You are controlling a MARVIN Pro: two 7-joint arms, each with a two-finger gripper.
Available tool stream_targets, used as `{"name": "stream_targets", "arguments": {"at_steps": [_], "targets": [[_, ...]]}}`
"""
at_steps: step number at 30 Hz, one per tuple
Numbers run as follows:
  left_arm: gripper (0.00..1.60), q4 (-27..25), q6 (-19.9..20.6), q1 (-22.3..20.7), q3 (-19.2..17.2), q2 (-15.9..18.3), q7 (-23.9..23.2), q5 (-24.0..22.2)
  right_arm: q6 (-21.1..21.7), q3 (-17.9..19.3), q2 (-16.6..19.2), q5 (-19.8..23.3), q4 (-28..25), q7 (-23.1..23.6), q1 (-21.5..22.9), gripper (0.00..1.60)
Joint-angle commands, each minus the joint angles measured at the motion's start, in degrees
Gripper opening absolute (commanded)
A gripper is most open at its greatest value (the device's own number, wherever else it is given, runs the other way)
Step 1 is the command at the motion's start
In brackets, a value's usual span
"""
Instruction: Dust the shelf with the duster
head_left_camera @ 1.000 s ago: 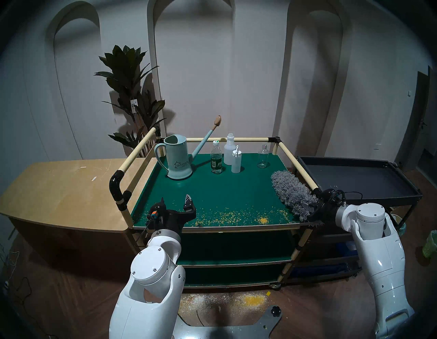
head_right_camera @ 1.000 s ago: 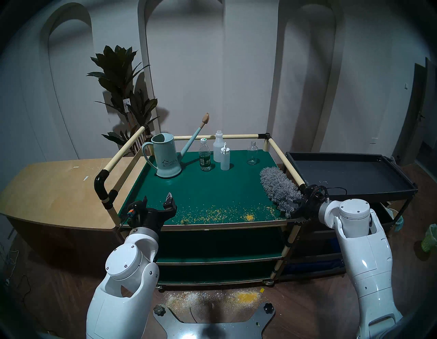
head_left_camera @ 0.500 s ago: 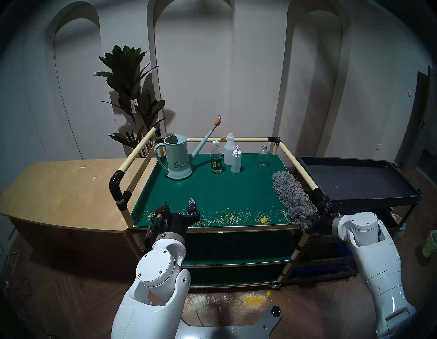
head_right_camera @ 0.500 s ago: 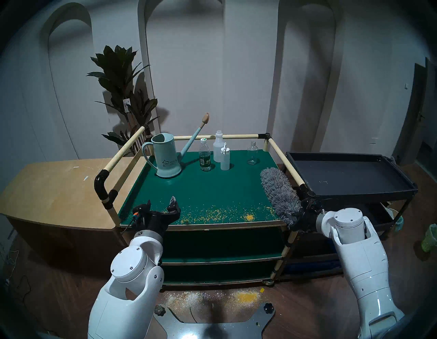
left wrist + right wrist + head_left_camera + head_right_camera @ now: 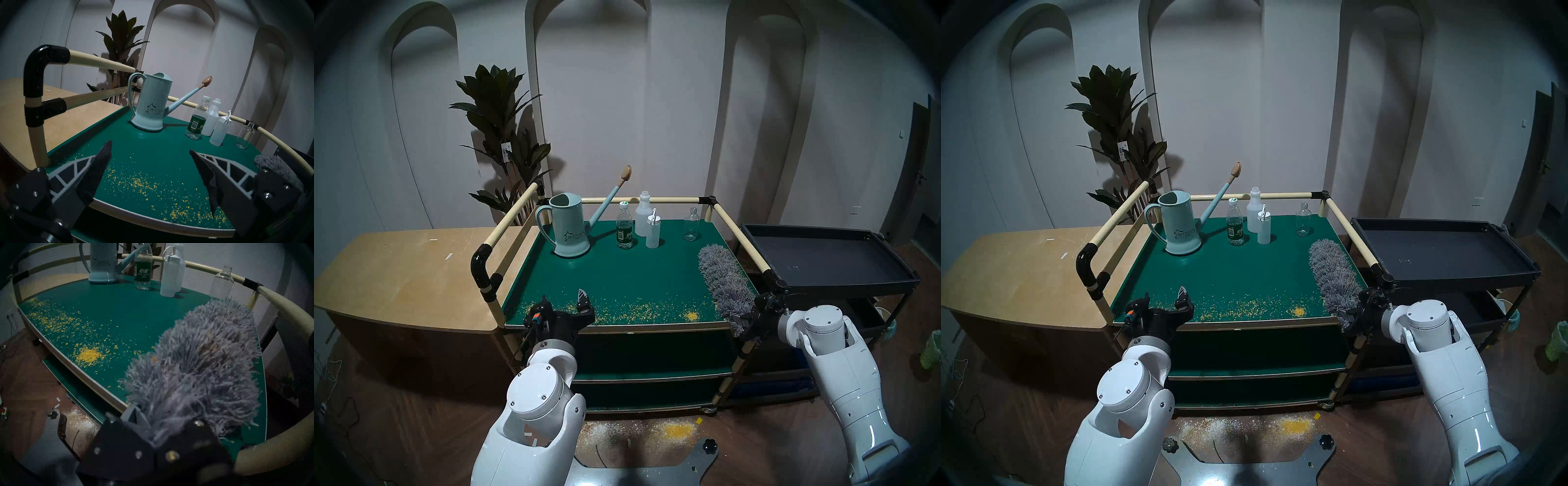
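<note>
The shelf (image 5: pixel 636 271) is the dark-green top board of the railed cart, with yellow crumbs (image 5: pixel 691 316) strewn along its front edge. The fluffy grey duster (image 5: pixel 721 278) lies along the shelf's right side, tip pointing toward the back. My right gripper (image 5: pixel 745 319) is shut on its handle end at the front right corner. In the right wrist view the duster (image 5: pixel 203 361) fills the frame above the right gripper (image 5: pixel 153 429). My left gripper (image 5: pixel 563 297) hovers open over the front left of the shelf (image 5: pixel 153 152), with nothing between its fingers.
A pale teal watering can (image 5: pixel 570 230), a water bottle (image 5: pixel 624 225), two white bottles (image 5: pixel 648 224) and a clear glass bottle (image 5: pixel 691 224) stand along the back. Cream rails (image 5: pixel 741 237) edge three sides. A black tray cart (image 5: pixel 823 258) sits right, a wooden tabletop (image 5: pixel 398 271) left.
My right gripper has dropped toward the front right corner and shifted left, and the duster has swung to lie more along the right side. The left gripper has drifted slightly toward the front edge, still open.
</note>
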Motion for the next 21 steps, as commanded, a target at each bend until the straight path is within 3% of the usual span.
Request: {"name": "stream_targets", "arguments": {"at_steps": [1, 21], "targets": [[1.60, -2.4, -1.8, 1.4, -0.2, 0.3, 1.0, -0.3, 0.6, -1.5, -0.7, -0.1, -0.5, 0.4, 0.5, 0.00], [1.60, -5.2, -5.8, 6.8, -1.4, 1.0, 6.1, -0.5, 1.8, -8.0, -2.3, -1.5, -0.5, 1.8, 2.4, 0.00]]}}
